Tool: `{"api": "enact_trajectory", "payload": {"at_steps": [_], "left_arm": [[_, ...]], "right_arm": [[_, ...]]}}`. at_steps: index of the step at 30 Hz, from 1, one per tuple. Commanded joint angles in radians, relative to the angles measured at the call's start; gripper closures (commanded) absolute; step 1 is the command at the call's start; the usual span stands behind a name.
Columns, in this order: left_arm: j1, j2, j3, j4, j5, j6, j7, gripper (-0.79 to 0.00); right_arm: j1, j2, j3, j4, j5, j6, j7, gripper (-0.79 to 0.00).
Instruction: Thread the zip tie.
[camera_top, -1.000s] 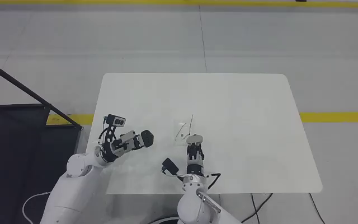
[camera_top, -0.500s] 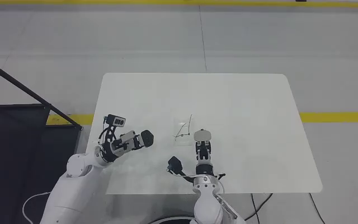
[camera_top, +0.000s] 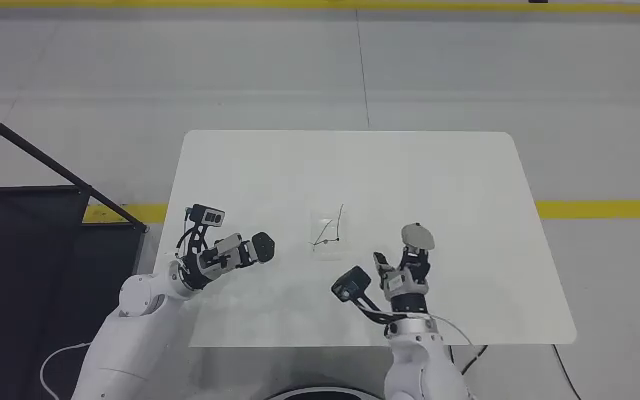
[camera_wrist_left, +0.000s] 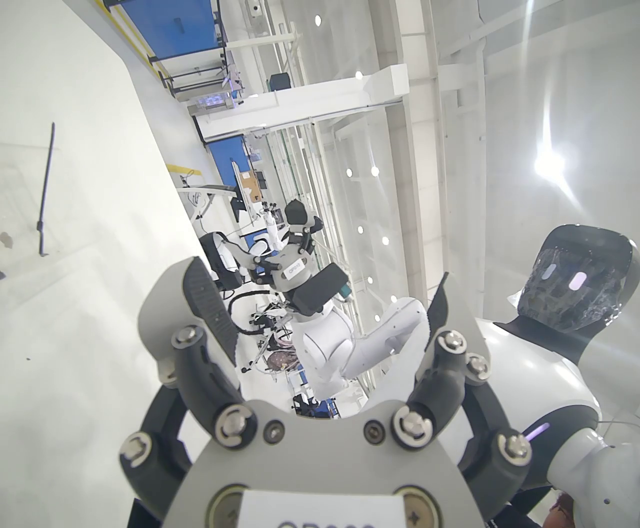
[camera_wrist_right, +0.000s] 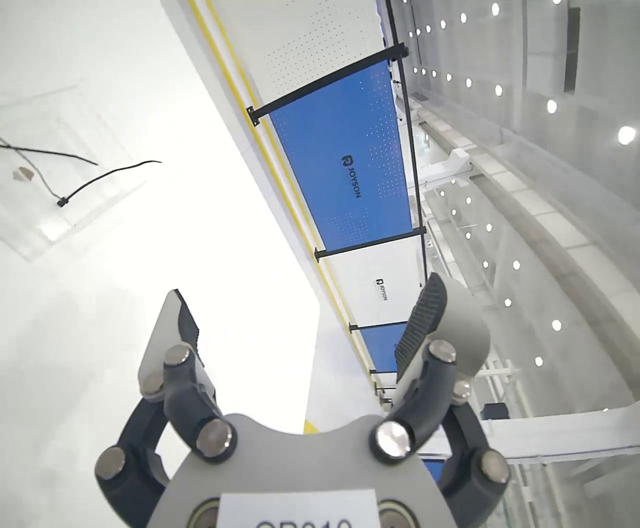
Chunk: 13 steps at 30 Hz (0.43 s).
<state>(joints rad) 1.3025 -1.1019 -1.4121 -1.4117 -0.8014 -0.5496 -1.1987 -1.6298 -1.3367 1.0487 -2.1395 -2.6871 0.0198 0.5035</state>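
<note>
Progress: I judged the threading was done. The zip tie (camera_wrist_right: 100, 177) lay with its tail through the head, so no threading was left.
Zip tie: thin, black and gently curved, with a small head at one end. A second dark strand lay beside it, possibly another tie.
Place: on the clear sheet (camera_wrist_right: 100, 210), mid table (camera_top: 450, 180).
Left gripper (camera_wrist_left: 317, 280): fingers spread, empty, beside the sheet.
Right gripper (camera_wrist_right: 305, 295): fingers spread, empty, apart from the tie.

A white table (camera_top: 450, 180) with rounded corners is seen from above. A small clear square sheet (camera_top: 318, 225) is laid flat on it, left of centre and nearer the robot's edge. A black zip tie (camera_wrist_right: 107, 173) is laid on the sheet, its tail passing one edge.
</note>
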Motion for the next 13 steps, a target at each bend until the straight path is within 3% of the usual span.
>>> {"api": "enact_trajectory", "payload": {"at_steps": [1,6,13], "left_arm": [[0.000,0.000,0.000,0.000,0.000,0.000,0.000,-0.785],[0.000,0.000,0.000,0.000,0.000,0.000,0.000,-0.785],[0.000,0.000,0.000,0.000,0.000,0.000,0.000,-0.785]], "right_arm": [[-0.009,0.002,0.033,-0.012,0.064,0.015,-0.045,-0.785],[-0.028,0.006,0.119,-0.040,0.213,0.029,-0.124,-0.785],[-0.029,0.006,0.119,-0.040,0.213,0.029,-0.124,-0.784]]}}
